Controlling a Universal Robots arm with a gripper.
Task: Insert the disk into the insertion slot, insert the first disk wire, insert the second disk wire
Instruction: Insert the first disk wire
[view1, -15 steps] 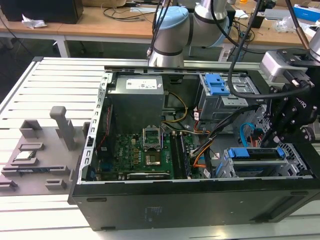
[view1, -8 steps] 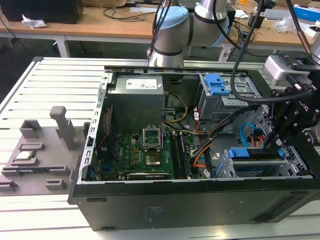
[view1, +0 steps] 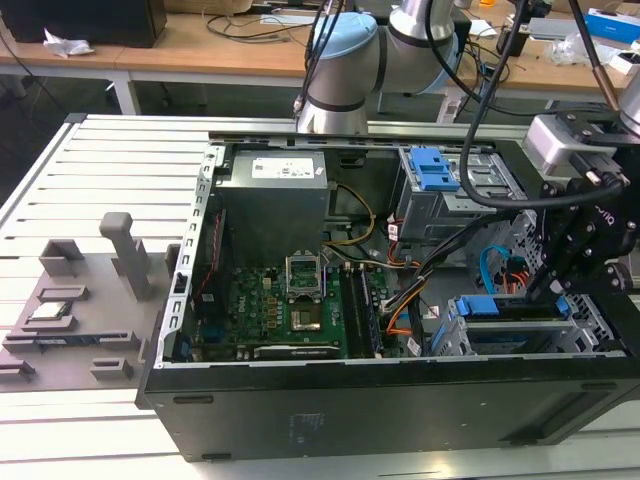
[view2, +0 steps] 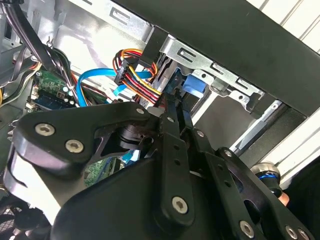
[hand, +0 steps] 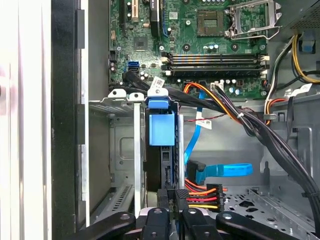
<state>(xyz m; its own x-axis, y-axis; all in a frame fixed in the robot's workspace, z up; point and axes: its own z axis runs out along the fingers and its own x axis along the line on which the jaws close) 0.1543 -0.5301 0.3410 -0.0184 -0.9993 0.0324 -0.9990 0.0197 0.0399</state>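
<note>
We log the disk (hand: 161, 129) seated inside the insertion slot (hand: 120, 150), at the end of the open computer case (view1: 300, 410) toward the exterior view's right. The gripper (hand: 173, 196) is narrow, pinched on the black plug of the first disk wire (hand: 207, 192), an orange-red-yellow bundle at the disk's end. The second disk wire (hand: 227, 170) loops just beside it. We cannot tell whether its plug is seated.
</note>
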